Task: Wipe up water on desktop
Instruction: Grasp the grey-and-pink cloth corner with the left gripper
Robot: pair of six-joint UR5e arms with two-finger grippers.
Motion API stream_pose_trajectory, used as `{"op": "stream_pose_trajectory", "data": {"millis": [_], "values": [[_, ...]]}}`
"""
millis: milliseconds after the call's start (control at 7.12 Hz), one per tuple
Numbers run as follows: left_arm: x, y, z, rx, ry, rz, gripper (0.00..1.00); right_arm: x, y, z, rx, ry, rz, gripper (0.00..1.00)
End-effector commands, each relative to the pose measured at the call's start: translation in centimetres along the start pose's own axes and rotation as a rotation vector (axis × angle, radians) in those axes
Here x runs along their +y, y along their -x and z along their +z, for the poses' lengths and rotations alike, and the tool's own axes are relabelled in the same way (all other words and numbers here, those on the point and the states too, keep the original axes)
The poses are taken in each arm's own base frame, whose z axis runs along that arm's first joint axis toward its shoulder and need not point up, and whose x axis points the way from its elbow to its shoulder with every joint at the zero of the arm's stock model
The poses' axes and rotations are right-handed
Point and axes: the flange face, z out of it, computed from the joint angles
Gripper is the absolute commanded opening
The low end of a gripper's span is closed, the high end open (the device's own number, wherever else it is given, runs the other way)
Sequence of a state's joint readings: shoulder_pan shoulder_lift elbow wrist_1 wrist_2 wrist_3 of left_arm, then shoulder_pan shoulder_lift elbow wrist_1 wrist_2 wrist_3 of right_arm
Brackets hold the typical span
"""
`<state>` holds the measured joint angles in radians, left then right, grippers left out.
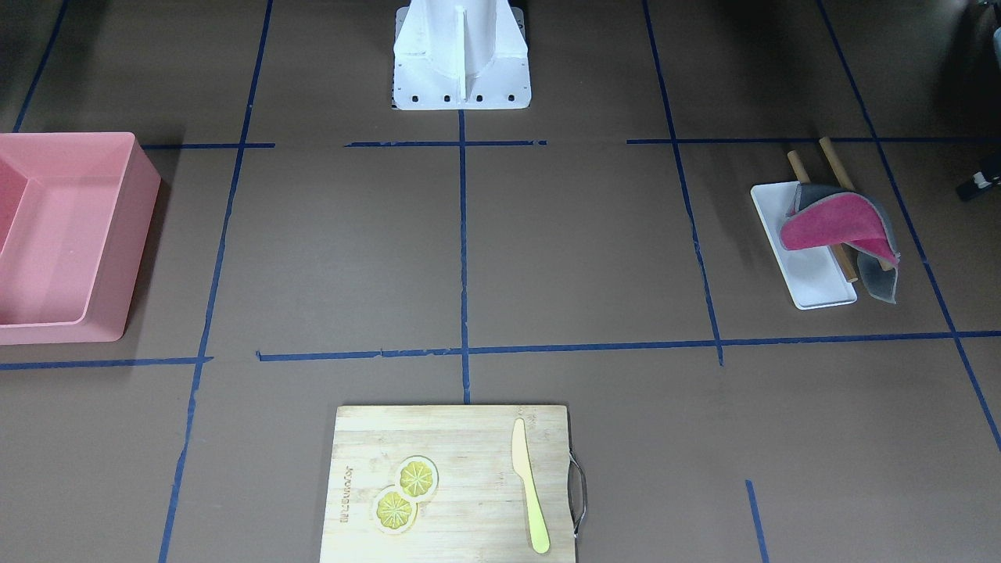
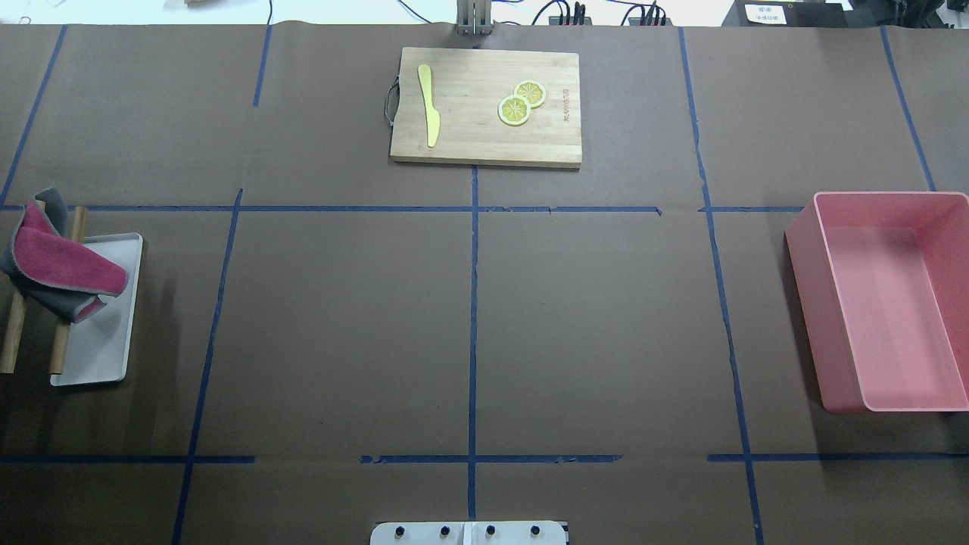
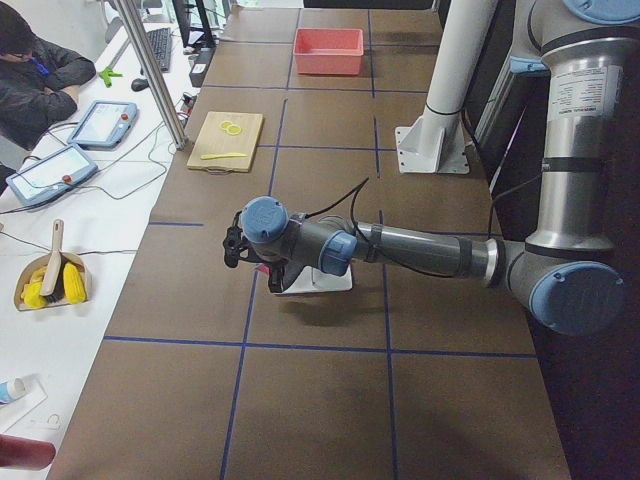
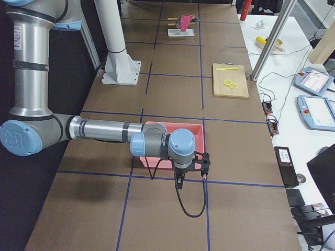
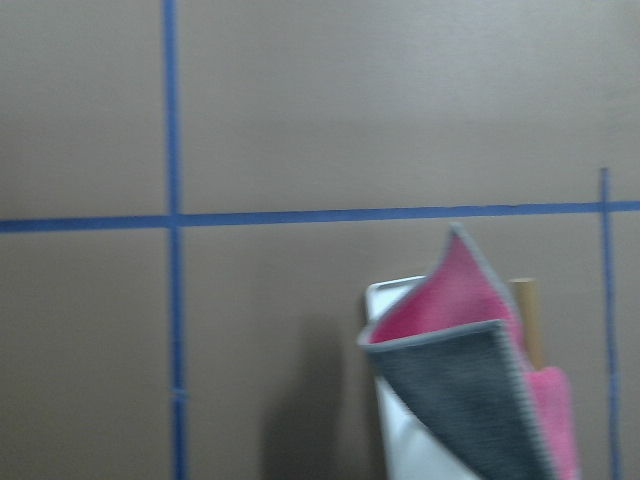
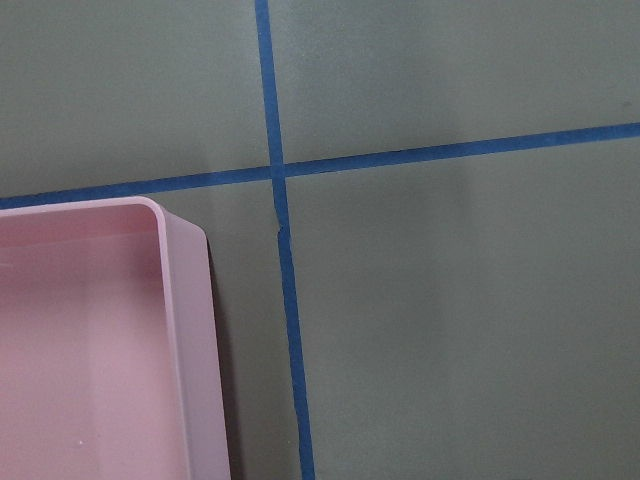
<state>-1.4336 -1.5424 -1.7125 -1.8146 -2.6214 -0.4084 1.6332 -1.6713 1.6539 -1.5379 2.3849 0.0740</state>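
The cloth (image 2: 60, 266) hangs near my left end effector (image 3: 233, 250), the nearer arm's. I cannot tell whether it is spread.

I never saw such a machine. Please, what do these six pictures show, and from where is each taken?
A robot with two arms, left arm and right arm, stands at a brown desktop. Two cameras look down, from behind and from the front; two stand at the table's ends; two sit on the wrists. On it: a cutting board with knife and lemon slices, a pink bin, a white tray, a cloth draped over wooden rods. Nothing holds the cloth; the jaws are unclear.
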Motion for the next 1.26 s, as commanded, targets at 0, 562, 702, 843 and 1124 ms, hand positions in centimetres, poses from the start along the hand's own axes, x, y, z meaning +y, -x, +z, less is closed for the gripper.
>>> {"op": "stream_pose_trajectory", "data": {"millis": [0, 562, 702, 843, 1124], "values": [[1.2, -2.3, 3.4, 0.037, -0.003, -0.019, 1.0, -0.1, 1.2, -1.0, -0.008, -0.02, -0.022, 1.0], [1.6, -1.0, 7.0, 0.055, -0.011, -0.019, 0.99, -0.4, 3.3, -1.3, 0.001, -0.024, -0.065, 1.0], [1.6, -1.2, 7.1, 0.058, -0.008, -0.024, 0.99, -0.3, 3.7, -1.5, -0.004, -0.027, -0.072, 1.0], [1.6, -1.9, 7.8, 0.059, 0.006, -0.013, 0.97, -0.1, 3.6, -1.5, -0.011, -0.024, -0.07, 1.0], [1.7, -2.1, 8.2, 0.06, 0.014, -0.008, 0.72, -0.2, 3.7, -1.5, -0.012, -0.025, -0.069, 1.0]]}}
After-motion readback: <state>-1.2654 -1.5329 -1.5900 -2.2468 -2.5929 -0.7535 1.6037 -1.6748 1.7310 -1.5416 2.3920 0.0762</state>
